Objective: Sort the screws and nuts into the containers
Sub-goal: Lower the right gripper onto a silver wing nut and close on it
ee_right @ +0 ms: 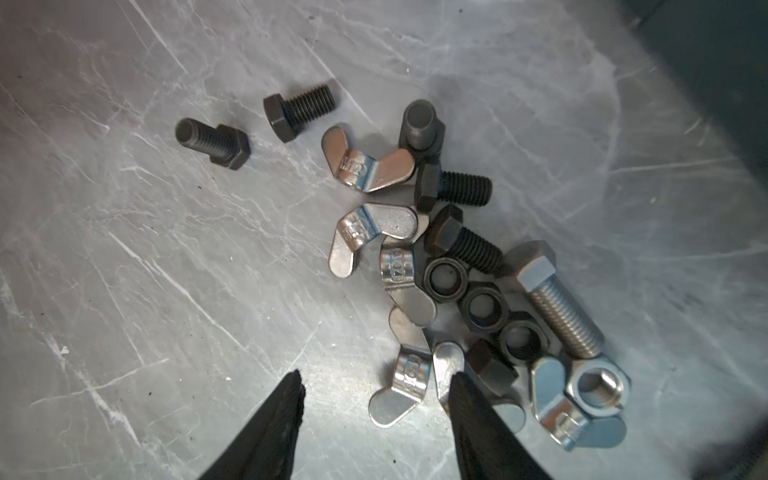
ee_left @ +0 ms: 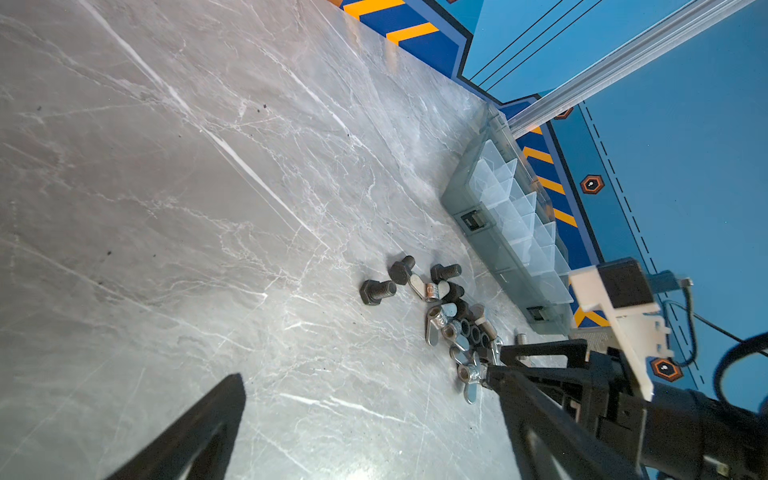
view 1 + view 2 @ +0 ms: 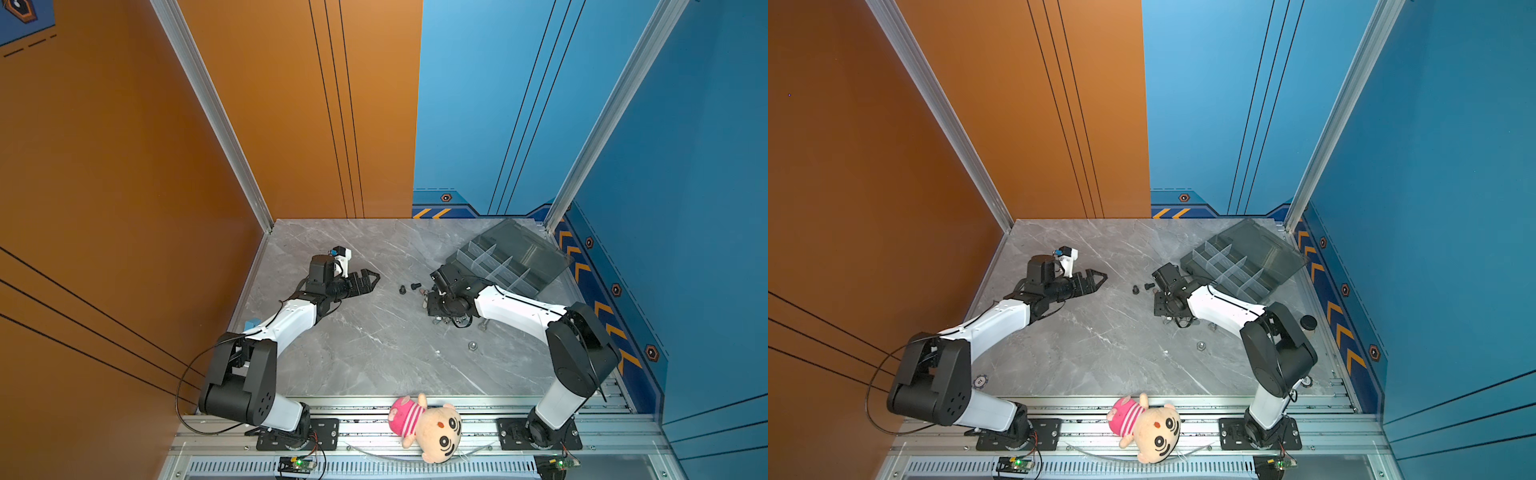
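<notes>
Lying flat on the marble tabletop point(image 3: 374, 353), a silver wing nut point(image 1: 397, 392) sits between the spread fingertips of the right gripper point(image 1: 376, 386), at the edge of a heap of screws and nuts point(image 1: 484, 309). In a top view, two black screws point(image 3: 402, 289) rest at 9 o'clock of that claw and the organizer box point(image 3: 498, 266) at 2 o'clock. The left gripper point(image 3: 376, 279), also spread, is farther out at 9 o'clock.

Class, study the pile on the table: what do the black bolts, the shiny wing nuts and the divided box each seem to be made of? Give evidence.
Black bolts: probably steel with a matte black finish; dull, dark, threaded shanks.
Wing nuts: probably plated or stainless steel; bright glints, stamped marks.
Divided box: plastic; smoky translucent walls, clear dividers.
</notes>
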`<action>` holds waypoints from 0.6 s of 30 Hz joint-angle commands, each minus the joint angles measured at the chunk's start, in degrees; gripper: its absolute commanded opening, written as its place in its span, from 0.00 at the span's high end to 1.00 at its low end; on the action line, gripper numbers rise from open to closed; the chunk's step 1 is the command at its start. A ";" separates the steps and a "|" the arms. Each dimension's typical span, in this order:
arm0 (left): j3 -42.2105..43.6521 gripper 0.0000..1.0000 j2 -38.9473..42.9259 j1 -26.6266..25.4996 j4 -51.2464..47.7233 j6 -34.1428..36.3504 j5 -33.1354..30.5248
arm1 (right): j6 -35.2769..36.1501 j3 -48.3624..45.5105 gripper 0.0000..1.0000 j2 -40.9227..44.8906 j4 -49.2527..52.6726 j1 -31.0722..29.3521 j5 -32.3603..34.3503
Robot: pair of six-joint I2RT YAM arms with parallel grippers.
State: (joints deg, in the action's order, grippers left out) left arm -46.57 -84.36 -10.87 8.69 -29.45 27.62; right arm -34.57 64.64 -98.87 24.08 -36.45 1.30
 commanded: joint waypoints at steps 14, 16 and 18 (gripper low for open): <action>-1.89 0.02 -1.24 0.67 -2.87 0.06 2.20 | -1.02 1.88 0.46 -3.80 2.01 -0.49 -1.00; -1.91 0.02 -1.20 0.68 -2.80 0.10 2.20 | -1.18 1.72 0.46 -4.04 2.03 -0.45 -0.80; -1.87 0.02 -1.33 0.61 -2.87 0.08 2.20 | -1.34 1.78 0.47 -4.43 2.03 -0.39 -0.63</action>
State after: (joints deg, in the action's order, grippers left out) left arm -46.65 -85.14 -10.76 7.05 -29.65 28.21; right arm -34.79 65.21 -102.63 24.10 -36.67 0.60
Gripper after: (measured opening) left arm 0.976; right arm 0.535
